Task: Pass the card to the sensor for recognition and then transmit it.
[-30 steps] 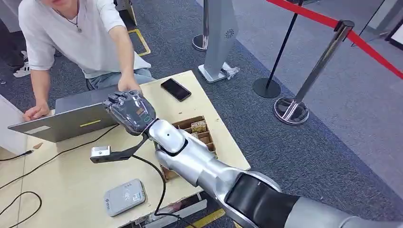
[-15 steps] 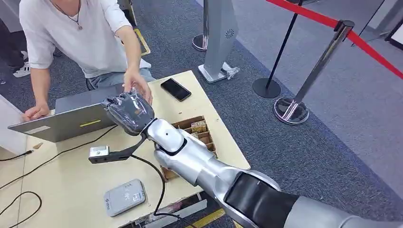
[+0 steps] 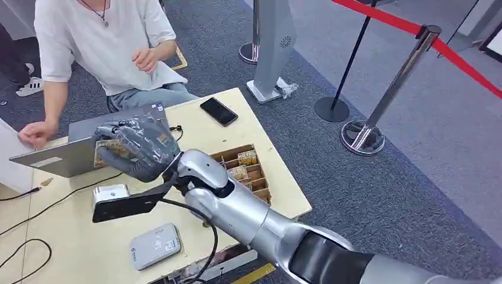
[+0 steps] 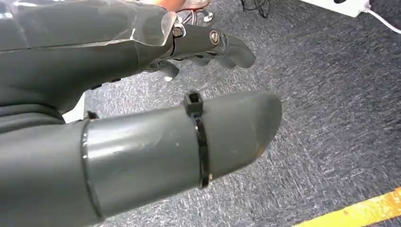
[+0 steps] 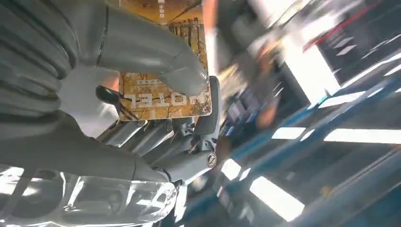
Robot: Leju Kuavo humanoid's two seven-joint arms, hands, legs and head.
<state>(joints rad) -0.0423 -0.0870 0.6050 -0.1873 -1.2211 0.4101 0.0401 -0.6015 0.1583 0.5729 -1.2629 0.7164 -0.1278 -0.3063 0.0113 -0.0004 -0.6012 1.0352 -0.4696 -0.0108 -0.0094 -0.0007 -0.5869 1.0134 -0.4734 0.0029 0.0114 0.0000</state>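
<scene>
Currently my right hand [image 3: 137,149] pinches the card [image 5: 163,97] between thumb and fingers, above the surface [image 3: 77,236]. Next: lower it flat over the sensor [image 3: 155,245], keeping the pinch firm; left hand [image 4: 142,118] empty.

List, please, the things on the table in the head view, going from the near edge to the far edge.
Card reader → wrist camera on the right arm → divided card box → right hand gripping the card → laptop → black phone.
</scene>
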